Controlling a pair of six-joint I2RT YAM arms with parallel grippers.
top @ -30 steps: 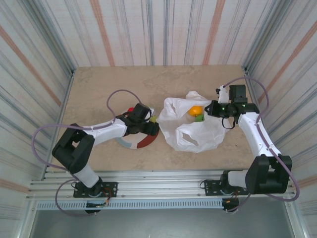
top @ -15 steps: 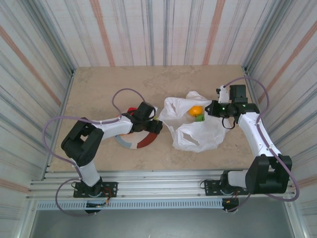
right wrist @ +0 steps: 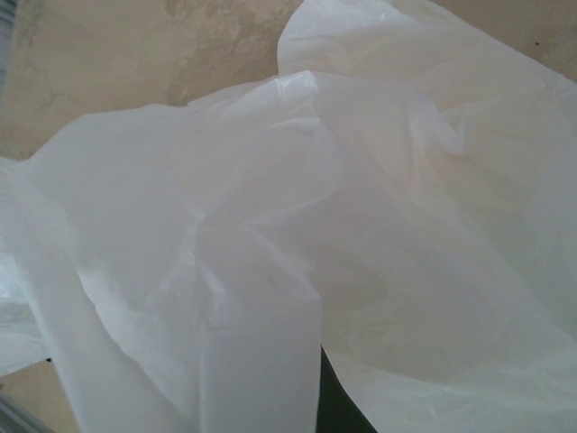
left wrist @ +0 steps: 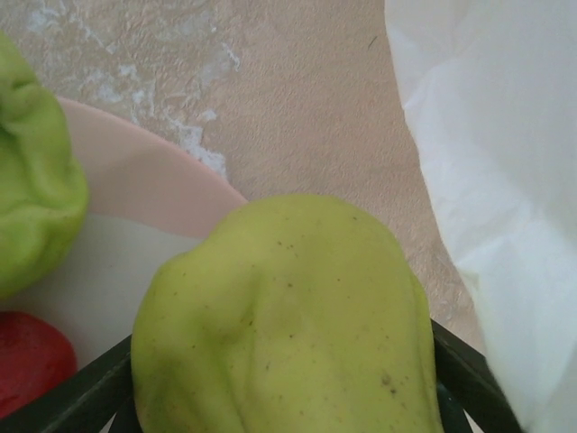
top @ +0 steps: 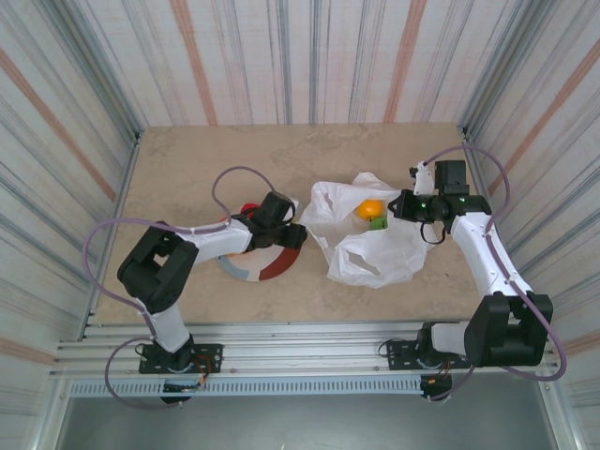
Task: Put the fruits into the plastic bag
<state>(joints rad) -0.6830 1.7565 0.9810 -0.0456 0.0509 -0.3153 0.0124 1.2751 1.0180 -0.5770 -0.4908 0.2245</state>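
A yellow-green fruit (left wrist: 279, 298) sits between the fingers (left wrist: 81, 388) of my left gripper (left wrist: 281, 343), which are closing in on both its sides over the plate's right edge. Next to it on the plate (left wrist: 135, 180) lie another green fruit (left wrist: 27, 180) and a red fruit (left wrist: 27, 361). From above, my left gripper (top: 286, 232) hovers just left of the white plastic bag (top: 375, 248). An orange fruit (top: 371, 208) and a green fruit (top: 378, 222) lie in the bag's open mouth. My right gripper (top: 401, 206) is shut on the bag's right rim, holding up the film (right wrist: 270, 271).
The pastel-and-maroon plate (top: 253, 270) lies left of centre, with a red fruit (top: 247, 207) at its far edge. Striped walls enclose the table on three sides. Bare tabletop (top: 281, 159) stretches behind the plate and bag.
My left gripper shifted right across the plate toward the bag, and its jaws narrowed onto the yellow-green fruit. The right arm stayed still, but the bag's left edge shifted.
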